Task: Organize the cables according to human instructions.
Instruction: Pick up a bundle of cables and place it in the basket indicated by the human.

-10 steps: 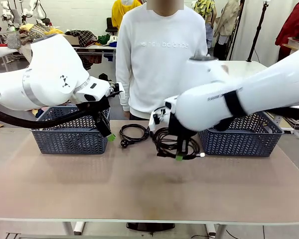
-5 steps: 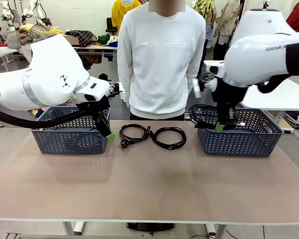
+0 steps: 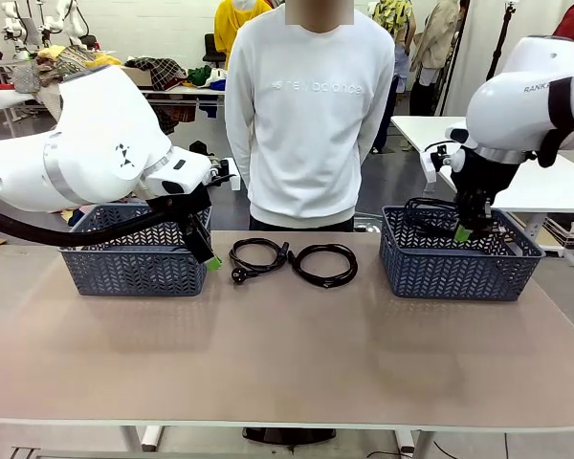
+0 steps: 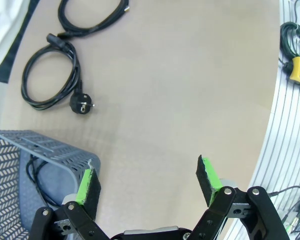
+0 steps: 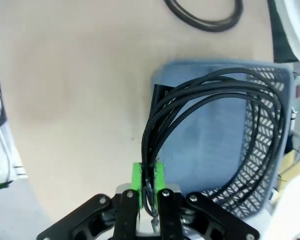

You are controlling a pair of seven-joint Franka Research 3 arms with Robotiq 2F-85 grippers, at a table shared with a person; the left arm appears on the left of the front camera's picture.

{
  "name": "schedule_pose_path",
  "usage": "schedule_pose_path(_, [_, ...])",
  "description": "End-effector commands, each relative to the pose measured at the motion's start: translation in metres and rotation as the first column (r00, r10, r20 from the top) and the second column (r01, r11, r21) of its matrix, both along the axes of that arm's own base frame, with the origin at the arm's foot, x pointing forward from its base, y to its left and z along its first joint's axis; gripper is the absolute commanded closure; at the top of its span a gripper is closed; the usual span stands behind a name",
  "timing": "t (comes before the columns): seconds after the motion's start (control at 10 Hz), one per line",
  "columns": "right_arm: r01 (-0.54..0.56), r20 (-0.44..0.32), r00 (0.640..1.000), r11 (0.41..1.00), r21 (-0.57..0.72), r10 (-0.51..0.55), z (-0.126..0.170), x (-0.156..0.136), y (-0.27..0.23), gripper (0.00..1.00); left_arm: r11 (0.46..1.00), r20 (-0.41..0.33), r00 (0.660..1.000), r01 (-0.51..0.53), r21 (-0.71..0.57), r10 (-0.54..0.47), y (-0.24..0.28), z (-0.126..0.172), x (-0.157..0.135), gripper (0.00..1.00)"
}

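One cable [image 3: 423, 210], taken off the table [image 3: 268, 354], is being held over the right basket [image 3: 454, 277] by the clamped right gripper [image 3: 464, 232], ready for release. The left gripper [image 4: 147, 172] is being held wide open, empty.

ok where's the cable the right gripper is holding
The cable hangs from the shut right gripper at the front view's right side, its loop over the inside of the right basket.
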State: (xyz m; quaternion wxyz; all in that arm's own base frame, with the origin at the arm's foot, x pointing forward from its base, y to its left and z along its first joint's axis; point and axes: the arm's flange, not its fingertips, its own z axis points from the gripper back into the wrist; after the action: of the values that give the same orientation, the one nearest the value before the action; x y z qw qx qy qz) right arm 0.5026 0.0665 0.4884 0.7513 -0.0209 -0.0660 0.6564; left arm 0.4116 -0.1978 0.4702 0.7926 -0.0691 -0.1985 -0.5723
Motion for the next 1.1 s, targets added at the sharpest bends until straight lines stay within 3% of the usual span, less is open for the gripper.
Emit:
schedule_pose_path(0.0, [0.005, 0.016, 1.0, 1.0, 0.013, -0.005, 0.005, 0.021, -0.003, 1.0, 1.0, -0.001, 1.0, -0.006, 0.0, 0.006, 0.002, 0.001, 0.0, 0.0])
schedule_pose_path(0.1, [0.044, 0.025, 0.999, 0.999, 0.019, -0.045, 0.005, 0.026, -0.006, 1.0, 1.0, -0.001, 1.0, -0.006, 0.0, 0.006, 0.002, 0.001, 0.0, 0.0])
schedule_pose_path(0.2, [0.013, 0.003, 1.0, 1.0, -0.002, -0.013, 0.0, 0.012, -0.005, 1.0, 1.0, -0.001, 1.0, -0.006, 0.0, 0.006, 0.002, 0.001, 0.0, 0.0])
schedule_pose_path(0.6, [0.013, 0.003, 1.0, 1.0, -0.002, -0.013, 0.0, 0.012, -0.005, 1.0, 1.0, -0.001, 1.0, -0.006, 0.0, 0.006, 0.002, 0.001, 0.0, 0.0])
schedule_pose_path(0.7, [0.012, -0.002, 1.0, 1.0, -0.006, -0.012, -0.002, 0.017, -0.001, 0.89, 1.0, -0.001, 1.0, -0.006, 0.0, 0.006, 0.002, 0.001, 0.0, 0.0])
schedule_pose_path(1.0, [0.056, 0.047, 0.997, 0.997, -0.054, -0.053, -0.019, 0.044, 0.009, 0.89, 1.0, -0.001, 1.0, -0.006, 0.0, 0.006, 0.002, 0.001, 0.0, 0.0])
